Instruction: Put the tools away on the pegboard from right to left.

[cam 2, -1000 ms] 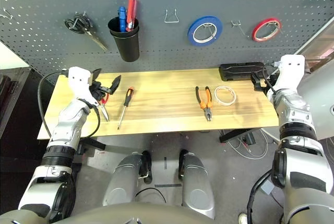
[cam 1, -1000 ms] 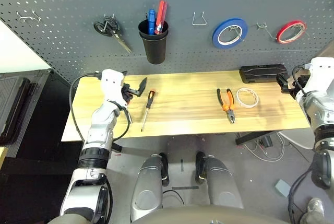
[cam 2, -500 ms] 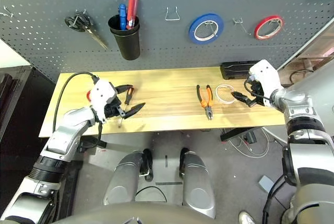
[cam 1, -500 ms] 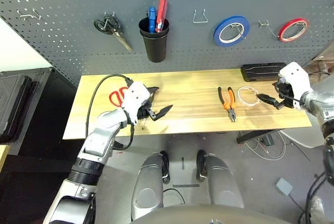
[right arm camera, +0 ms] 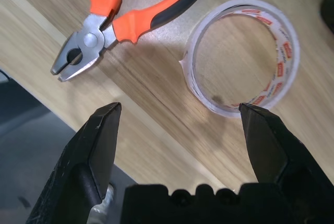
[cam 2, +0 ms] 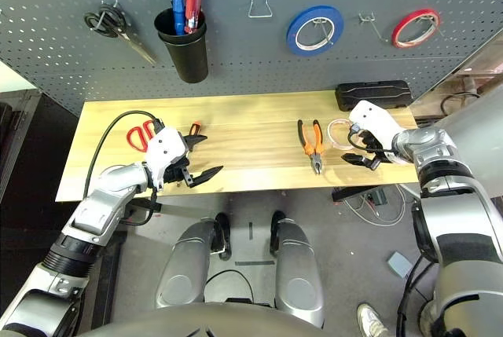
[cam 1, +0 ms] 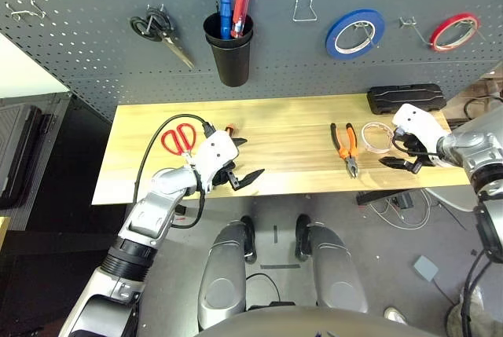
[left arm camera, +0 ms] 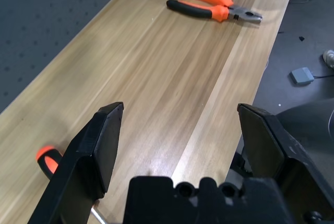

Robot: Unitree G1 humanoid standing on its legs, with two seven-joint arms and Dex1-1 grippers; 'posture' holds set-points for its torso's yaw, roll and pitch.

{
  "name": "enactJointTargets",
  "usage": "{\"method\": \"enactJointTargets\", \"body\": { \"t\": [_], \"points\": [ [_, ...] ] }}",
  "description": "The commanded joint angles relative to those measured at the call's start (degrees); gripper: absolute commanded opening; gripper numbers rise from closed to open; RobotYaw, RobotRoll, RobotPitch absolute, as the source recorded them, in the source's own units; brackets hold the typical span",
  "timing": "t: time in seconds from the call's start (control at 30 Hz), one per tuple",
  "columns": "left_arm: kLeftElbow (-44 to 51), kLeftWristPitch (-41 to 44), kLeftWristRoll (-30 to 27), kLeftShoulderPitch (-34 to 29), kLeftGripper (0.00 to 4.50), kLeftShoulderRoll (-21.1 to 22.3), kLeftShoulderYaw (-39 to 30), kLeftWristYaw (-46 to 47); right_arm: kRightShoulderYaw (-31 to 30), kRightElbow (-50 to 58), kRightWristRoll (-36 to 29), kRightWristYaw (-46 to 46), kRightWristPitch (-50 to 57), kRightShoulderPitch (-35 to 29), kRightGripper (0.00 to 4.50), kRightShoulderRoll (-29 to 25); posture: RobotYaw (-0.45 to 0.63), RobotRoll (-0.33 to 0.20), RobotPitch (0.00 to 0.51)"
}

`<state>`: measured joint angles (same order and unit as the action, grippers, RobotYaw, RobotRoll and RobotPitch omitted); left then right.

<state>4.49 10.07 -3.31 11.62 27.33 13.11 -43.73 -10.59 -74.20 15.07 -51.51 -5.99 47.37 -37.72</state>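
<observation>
Right pincer (right arm camera: 177, 125), spread, hangs near tape roll (right arm camera: 240, 57) toward the table's (cam 1: 291, 129) right end.

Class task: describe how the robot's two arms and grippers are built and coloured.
Each arm has silver forearm shells with black ribbed joint rings. Left gripper and right gripper each pair a white housing with two black, flat, tapering fingers. A black cable loops from the left wrist; shorter black cabling sits at the right.

On the table (cam 1: 299, 129), scissors (cam 1: 179, 137) lay far left, pliers (cam 1: 344, 146) just left of the tape (cam 1: 376, 136).
</observation>
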Motion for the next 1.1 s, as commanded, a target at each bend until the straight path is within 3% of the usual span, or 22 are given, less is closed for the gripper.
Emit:
{"method": "enactJointTargets", "body": {
  "t": [0.03, 0.43, 0.57, 0.87, 1.1],
  "points": [
    [2.94, 1.83, 0.62, -1.78, 4.47, 0.62, 1.13, -0.20, -0.99, -1.58, 1.88, 1.25, 0.92, 0.17, 4.50, 0.88, 0.16, 0.000, 0.340],
    [9.17, 6.58, 0.30, -3.88, 4.47, 1.89, 0.79, 0.24, -1.57, -3.03, 4.44, 5.96, 3.66, 0.28, 4.50, 3.84, 0.20, 0.000, 0.371],
    [10.13, 7.71, 0.28, -3.99, 4.50, 1.90, 0.81, 0.52, -1.04, -3.23, 4.38, 7.43, 4.88, 0.16, 3.56, 4.15, 0.20, 0.000, 0.370],
    [9.79, 8.25, 0.63, -3.35, 4.50, 1.25, 1.28, 1.09, 0.06, -3.08, 3.86, 10.74, 5.13, -0.42, 0.10, 2.56, 0.19, 0.000, 0.354],
    [6.92, 6.45, 1.07, -1.32, 4.50, -0.06, 1.83, 1.78, 2.32, -1.99, 2.16, 11.51, 2.55, -1.87, 0.04, -0.10, 0.18, 0.000, 0.326]
  ]
}}
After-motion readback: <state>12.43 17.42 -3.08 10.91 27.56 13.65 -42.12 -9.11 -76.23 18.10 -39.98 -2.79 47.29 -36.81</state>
